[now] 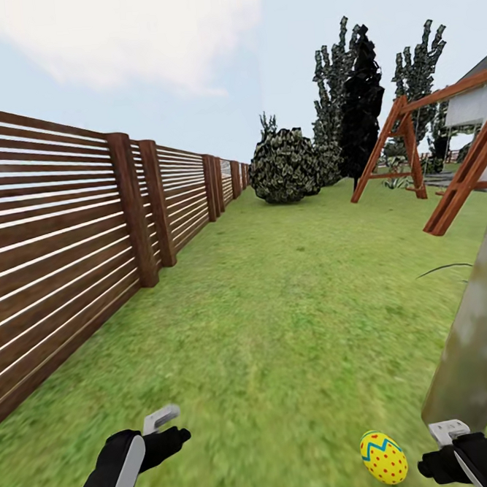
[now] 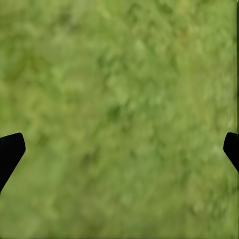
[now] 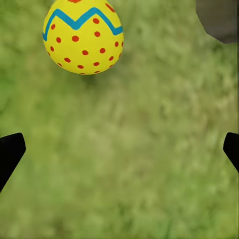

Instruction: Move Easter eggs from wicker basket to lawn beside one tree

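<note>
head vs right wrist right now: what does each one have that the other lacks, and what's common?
Head only: the slatted wooden fence, the round dark bush, the swing frame, sky, and the left gripper hovering over bare grass with nothing between its fingers.

Right wrist only: a close look down between the right gripper's fingertips, which stand wide apart with nothing between them.

Both: the Easter egg, yellow with red dots and a blue zigzag, lying on the lawn beside the tree, near the right gripper.
</note>
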